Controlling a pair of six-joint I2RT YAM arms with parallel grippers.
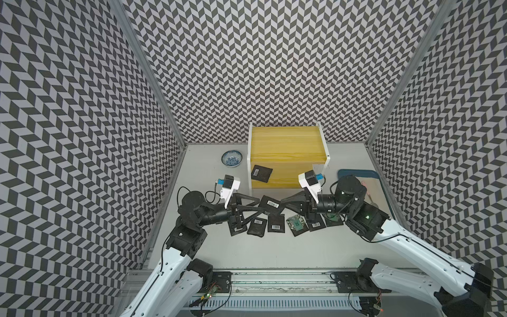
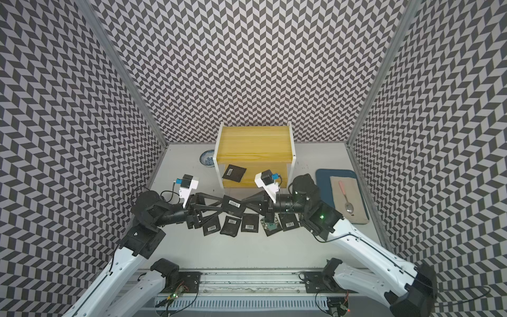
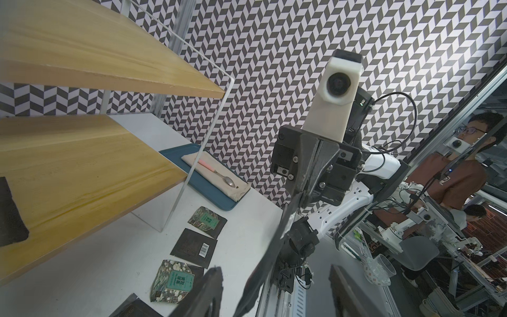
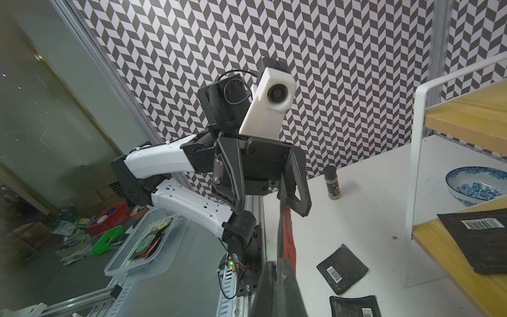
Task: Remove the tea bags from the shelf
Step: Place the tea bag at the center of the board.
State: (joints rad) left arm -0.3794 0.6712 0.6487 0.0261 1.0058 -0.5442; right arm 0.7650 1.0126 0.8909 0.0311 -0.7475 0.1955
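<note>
A row of tea bags (image 1: 276,226) lies on the table (image 1: 274,252). Above them the right gripper (image 1: 284,205) pinches a black bag (image 1: 272,204) tight. The left gripper (image 1: 260,208) gapes around it and should shut gently first. The last bag (image 1: 261,173) sits on the shelf's (image 1: 285,142) low board.

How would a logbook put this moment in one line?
right gripper: jaws shut on tea bag | left gripper: jaws open around it | shelf: another tea bag on lower board
</note>
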